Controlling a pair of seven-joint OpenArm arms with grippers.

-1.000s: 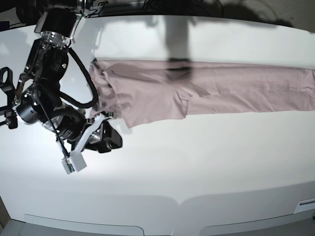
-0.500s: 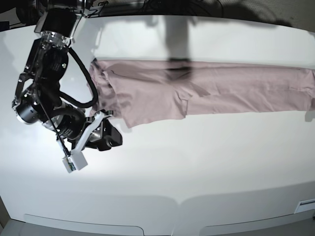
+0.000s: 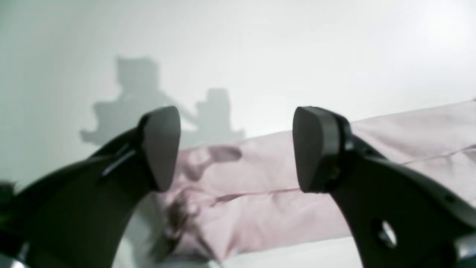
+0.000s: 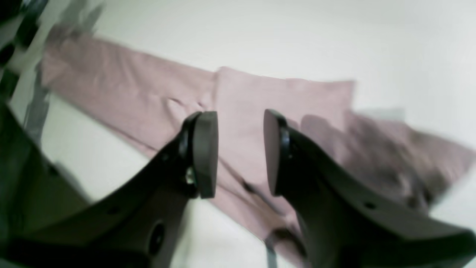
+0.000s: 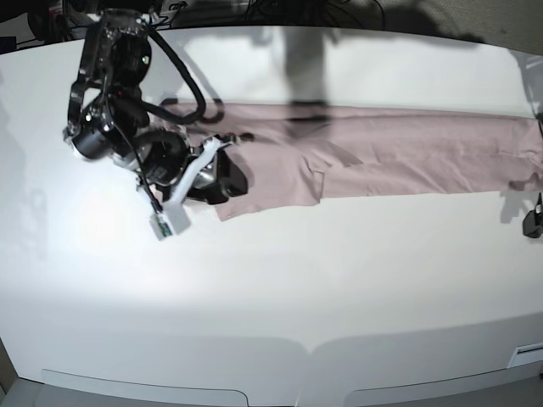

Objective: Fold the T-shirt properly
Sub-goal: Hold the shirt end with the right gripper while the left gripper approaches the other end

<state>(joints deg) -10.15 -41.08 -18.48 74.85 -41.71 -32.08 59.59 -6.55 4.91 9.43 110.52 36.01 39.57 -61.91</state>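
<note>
Since the earlier frame, right end effector (image 5: 222,176) shifted over the T-shirt (image 5: 382,153), jaws parted, nothing held; left end effector (image 3: 234,149) agape at its far end; T-shirt laid as long band on surface (image 5: 280,288), crosswise folds judged outstanding.

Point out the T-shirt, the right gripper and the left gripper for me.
T-shirt (image 5: 407,157), base view, flat middle of the cloth.
Right gripper (image 4: 240,152), right wrist view, gap midway between its open fingers.
Left gripper (image 3: 236,149), left wrist view, gap midway between its open fingers.
</note>
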